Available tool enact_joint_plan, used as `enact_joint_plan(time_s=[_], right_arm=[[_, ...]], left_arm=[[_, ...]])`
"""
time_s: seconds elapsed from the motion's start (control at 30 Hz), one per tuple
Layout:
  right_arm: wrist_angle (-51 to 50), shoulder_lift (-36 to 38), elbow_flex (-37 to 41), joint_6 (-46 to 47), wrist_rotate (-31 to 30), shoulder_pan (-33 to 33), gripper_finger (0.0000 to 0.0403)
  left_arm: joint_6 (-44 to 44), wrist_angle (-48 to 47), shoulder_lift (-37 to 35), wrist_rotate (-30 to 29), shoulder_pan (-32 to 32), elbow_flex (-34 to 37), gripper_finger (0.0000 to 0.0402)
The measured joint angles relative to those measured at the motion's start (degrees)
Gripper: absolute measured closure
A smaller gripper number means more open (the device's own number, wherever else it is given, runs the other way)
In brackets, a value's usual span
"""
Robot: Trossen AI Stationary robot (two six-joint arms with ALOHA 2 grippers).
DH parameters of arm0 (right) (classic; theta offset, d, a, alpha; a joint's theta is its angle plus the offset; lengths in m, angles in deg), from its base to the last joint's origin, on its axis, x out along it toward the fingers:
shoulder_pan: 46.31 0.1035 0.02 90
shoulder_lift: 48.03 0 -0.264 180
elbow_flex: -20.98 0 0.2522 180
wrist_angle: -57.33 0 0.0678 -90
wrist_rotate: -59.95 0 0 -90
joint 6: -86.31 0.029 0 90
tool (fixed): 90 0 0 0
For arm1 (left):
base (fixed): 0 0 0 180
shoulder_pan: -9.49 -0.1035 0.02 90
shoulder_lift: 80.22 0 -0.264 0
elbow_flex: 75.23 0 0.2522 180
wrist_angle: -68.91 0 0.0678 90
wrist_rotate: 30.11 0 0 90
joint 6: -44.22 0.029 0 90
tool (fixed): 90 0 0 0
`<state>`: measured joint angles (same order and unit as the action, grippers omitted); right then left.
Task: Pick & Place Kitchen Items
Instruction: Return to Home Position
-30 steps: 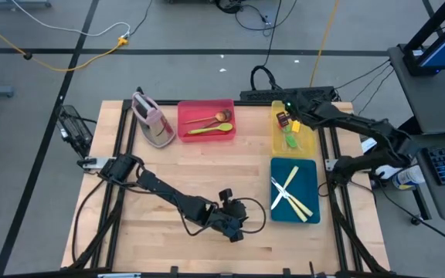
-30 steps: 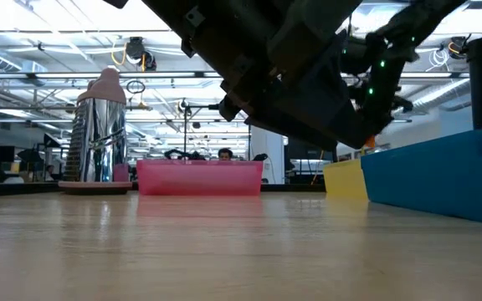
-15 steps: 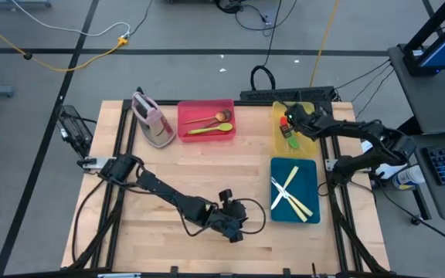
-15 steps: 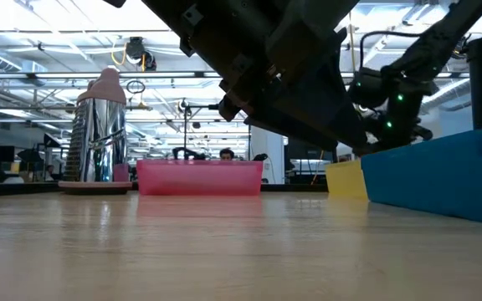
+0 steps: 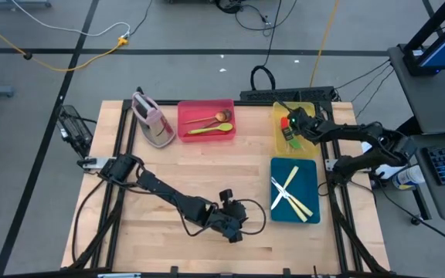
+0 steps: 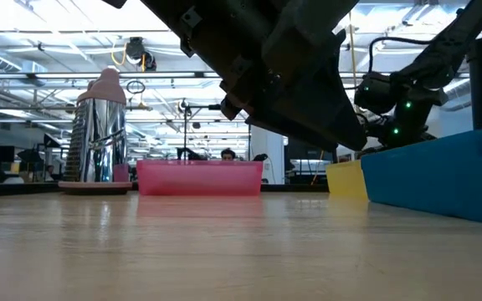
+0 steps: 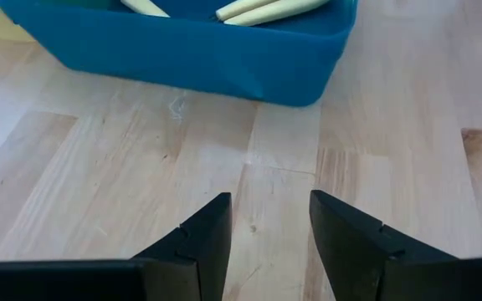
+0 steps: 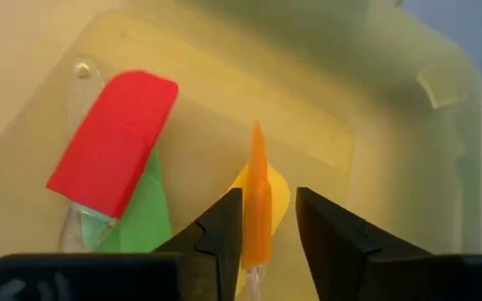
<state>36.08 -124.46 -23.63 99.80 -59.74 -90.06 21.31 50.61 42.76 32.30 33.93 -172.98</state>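
Right end effector (image 8: pixel 268 191): it hangs low over the yellow tray (image 8: pixel 392 125), with my two fingers a little apart and gripping nothing. The orange spatula (image 8: pixel 258 159) shows edge-on through the gap and, as far as I can judge, lies in the tray below.
Left end effector (image 7: pixel 270 196): fingers apart and empty, low over the bare wood of the worktop (image 5: pixel 207 174), just before the blue tray (image 7: pixel 182 50).
Yellow tray: four spatulas together. The red spatula (image 8: pixel 111 142) lies over the green spatula (image 8: pixel 136 221), and the orange one is beside them, over a yellow one.
Blue tray: cream-handled knives (image 5: pixel 292 197) crossing one another (I count about three, not with certainty).
Red tray (image 5: pixel 205 104): a wooden spoon (image 5: pixel 207 120) and a green spoon (image 5: pixel 211 130). Red spoons, if any are there, I cannot separate from the red floor.
Pink-and-grey container (image 5: pixel 151 120): upright on the left side of the worktop, just beside the red tray. What is inside it, I cannot tell.
Done: I judge the sorting finished, because I find no utensil lying loose on the wood in the high view.
Left to do: only to bring my right arm away from the yellow tray to its rest pose. The left arm waits.
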Motion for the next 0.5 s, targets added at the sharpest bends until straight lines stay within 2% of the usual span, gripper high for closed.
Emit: enact_joint_plan(time_s=[0.13, 0.23, 0.37, 0.5], right_arm=[[-0.09, 2.9, 0.0, -2.9, 0.15, 0.43, 0.0287], [-0.41, 6.76, 0.02, -5.31, 3.12, 1.16, 0.0289], [-0.7, 13.87, 0.04, -5.42, 10.64, 3.29, 0.0293], [-1.12, 21.89, 0.04, -4.44, 20.72, 7.03, 0.0293]], left_arm=[[2.76, -0.47, -0.35, 0.69, 0.07, 0.05, 0.0234], [3.23, -2.26, -1.69, 0.48, -0.08, 0.09, 0.0234], [1.24, -9.24, -5.33, -1.34, -0.87, 0.04, 0.0234], [-1.55, -16.09, -10.13, -3.33, -1.38, 0.04, 0.0234]])
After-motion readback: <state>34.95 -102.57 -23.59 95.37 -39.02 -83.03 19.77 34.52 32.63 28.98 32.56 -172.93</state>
